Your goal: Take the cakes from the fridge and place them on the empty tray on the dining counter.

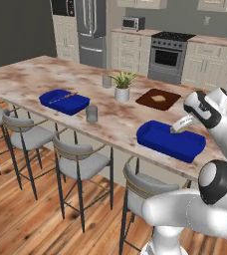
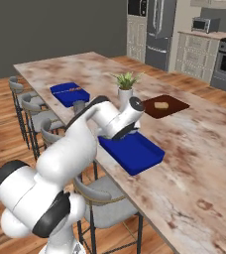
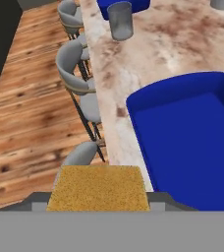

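The gripper (image 3: 99, 204) was clamped on the tan-golden cake (image 3: 99, 194), which sat between its fingers at the near edge of the blue tray (image 3: 192, 147), just above the tray's rim on the stool side. That tray (image 1: 170, 140) lay on the dining counter (image 1: 36, 74), near its front edge. Beyond the tray stood a grey cup (image 1: 91, 113), a potted plant (image 1: 122, 85) and a brown board (image 1: 158, 98) with a flat slice; a second blue tray (image 1: 64, 101) lay further along. The fridge (image 1: 91, 30) stood well behind the tray, doors closed.
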